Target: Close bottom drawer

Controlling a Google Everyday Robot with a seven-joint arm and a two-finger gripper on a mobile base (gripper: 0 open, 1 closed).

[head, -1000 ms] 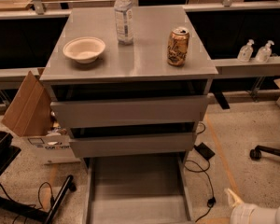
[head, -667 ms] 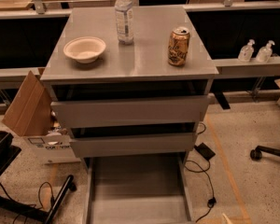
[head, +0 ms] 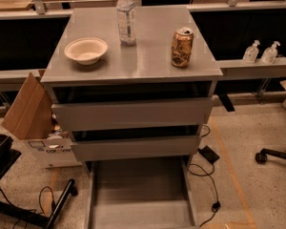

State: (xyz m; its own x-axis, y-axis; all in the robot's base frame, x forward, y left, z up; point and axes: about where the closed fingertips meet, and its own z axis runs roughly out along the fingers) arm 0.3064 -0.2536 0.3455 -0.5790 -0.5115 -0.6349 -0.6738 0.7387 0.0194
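The bottom drawer is pulled far out of the grey cabinet toward the lower edge of the camera view. Its flat grey tray interior shows, and its front panel is cut off by the frame edge. Above it sit the mid-sized grey drawer and the top, tallest-fronted drawer, both slightly out. My gripper is out of view.
On the cabinet top stand a white bowl, a clear water bottle and a gold can. An open cardboard box sits left. Cables and a power adapter lie right. A chair base is at far right.
The pale arm part at the lower right corner a second ago has left the view. The drawers and the things on the cabinet top have not moved.
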